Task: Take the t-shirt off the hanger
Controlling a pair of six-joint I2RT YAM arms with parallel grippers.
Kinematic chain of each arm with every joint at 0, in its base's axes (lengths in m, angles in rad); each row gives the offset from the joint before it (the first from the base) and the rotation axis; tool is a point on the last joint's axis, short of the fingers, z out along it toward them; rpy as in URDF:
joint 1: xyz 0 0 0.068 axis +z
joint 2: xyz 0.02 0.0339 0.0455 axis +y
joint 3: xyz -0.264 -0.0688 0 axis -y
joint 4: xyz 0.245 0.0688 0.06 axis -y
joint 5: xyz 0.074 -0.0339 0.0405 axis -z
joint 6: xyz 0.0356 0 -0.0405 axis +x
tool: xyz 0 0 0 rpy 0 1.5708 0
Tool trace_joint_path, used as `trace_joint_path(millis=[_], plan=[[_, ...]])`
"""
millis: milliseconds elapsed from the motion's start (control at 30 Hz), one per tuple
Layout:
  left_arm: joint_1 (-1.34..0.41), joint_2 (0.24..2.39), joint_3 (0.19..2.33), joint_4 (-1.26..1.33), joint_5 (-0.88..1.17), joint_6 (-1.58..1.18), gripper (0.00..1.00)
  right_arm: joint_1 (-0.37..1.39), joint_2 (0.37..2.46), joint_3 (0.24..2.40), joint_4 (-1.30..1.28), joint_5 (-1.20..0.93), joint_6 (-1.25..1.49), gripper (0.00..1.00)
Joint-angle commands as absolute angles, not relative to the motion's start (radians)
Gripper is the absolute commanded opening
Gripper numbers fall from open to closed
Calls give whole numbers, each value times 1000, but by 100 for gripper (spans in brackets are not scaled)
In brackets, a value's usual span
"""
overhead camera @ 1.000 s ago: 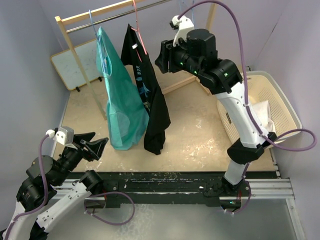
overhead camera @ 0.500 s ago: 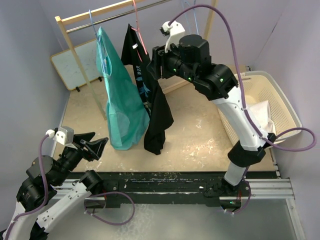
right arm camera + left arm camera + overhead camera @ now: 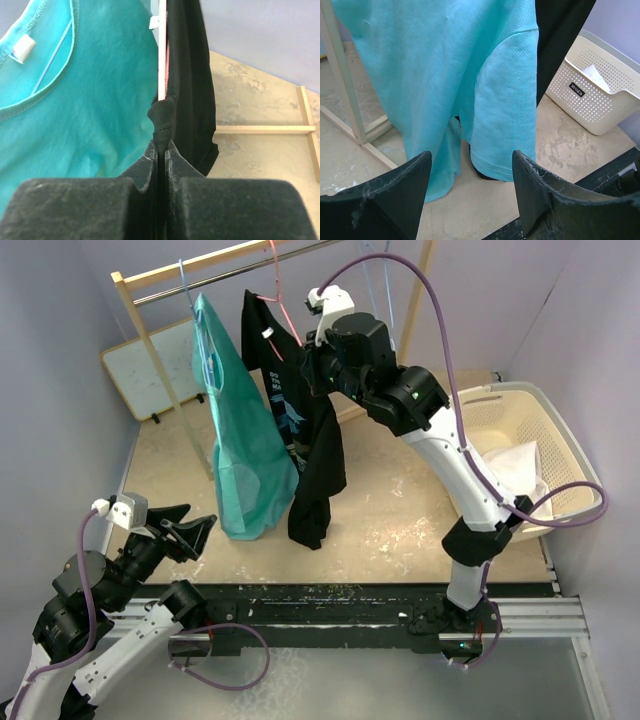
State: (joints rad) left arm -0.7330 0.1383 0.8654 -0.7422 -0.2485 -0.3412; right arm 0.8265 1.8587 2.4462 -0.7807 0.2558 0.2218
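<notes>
Black t-shirt (image 3: 312, 440) hangs on the pink hanger (image 3: 272, 285) from the far rail (image 3: 225, 275), just right of the teal shirt (image 3: 240, 450). Right gripper (image 3: 161, 142) is closed, pinching a small fold of black fabric at the shoulder edge. Left gripper (image 3: 470, 156) sits low at near left, jaws apart, holding nothing. We judge the cloth light, limp and stretchy. A shoulder or collar hold suits sliding it off, though so thin a pinch may slip.

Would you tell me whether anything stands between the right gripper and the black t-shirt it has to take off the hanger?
Nothing visible does. The right gripper is shut on a fold of the black t-shirt. The teal t-shirt hangs beside it, not between them.
</notes>
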Motion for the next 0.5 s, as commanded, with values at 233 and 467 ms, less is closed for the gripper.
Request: trace_joint_path(millis=[233,467], plan=[[-728,166,866,-713,-246,-350,74,830,1749,2422,-609,396,161,0],[-728,179,867,-712,-245,-350,75,831,1746,2457,-585,413,123,0]])
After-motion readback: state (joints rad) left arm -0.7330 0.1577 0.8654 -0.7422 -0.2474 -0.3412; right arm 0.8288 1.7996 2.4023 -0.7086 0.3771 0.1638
